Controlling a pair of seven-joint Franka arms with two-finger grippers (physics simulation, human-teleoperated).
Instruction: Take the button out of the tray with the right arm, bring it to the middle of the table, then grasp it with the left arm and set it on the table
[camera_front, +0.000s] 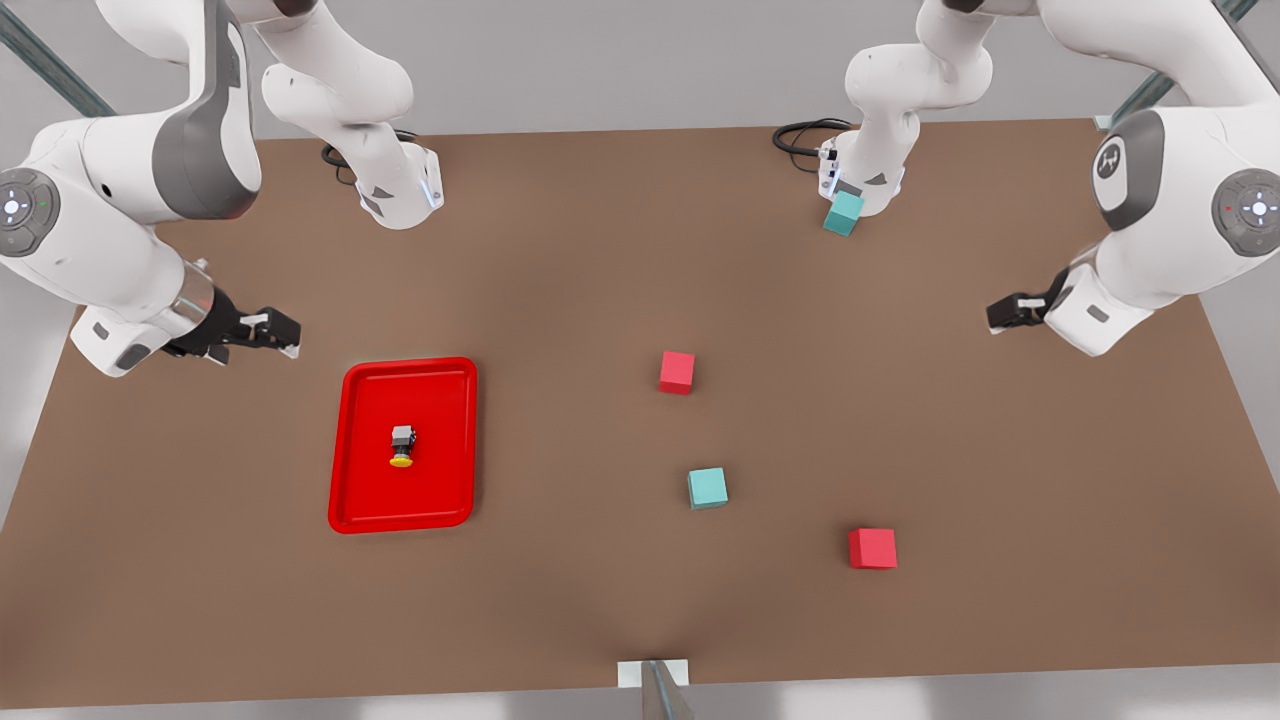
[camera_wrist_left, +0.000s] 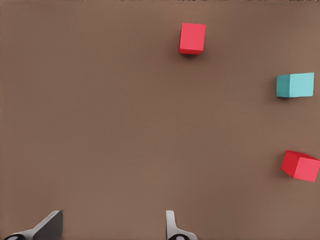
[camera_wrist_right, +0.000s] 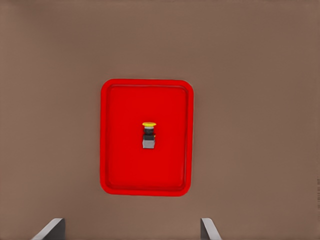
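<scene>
- Button (camera_front: 402, 445) lies on its side near the middle of the red tray (camera_front: 350, 500), its round yellow cap pointing toward the near edge of the tabletop (camera_front: 560, 300); the right wrist view shows it too (camera_wrist_right: 148, 136), grey-black body and yellow cap, with bare tray floor (camera_wrist_right: 120, 165) all around it.
- Tray sits flat on the tabletop at the front view's left, clear of the cubes.
- Right end effector (camera_front: 270, 330) hangs above the tabletop just beyond the tray's far left corner, fingers spread wide and holding nothing; both fingertips (camera_wrist_right: 50, 229) show apart in its wrist view, with the tray between them farther off.
- Left end effector (camera_front: 1010, 312) hovers over the front view's right side of the tabletop, well apart from the tray; its fingers (camera_wrist_left: 47, 226) stand wide apart and empty.
- Red cube (camera_front: 677, 372) rests near the tabletop's centre, a teal cube (camera_front: 708, 488) nearer than it, and a second red cube (camera_front: 872, 549) farther to the front view's right and nearer still.
- Another teal cube (camera_front: 843, 213) sits tilted against the base of the arm at the far right.
</scene>
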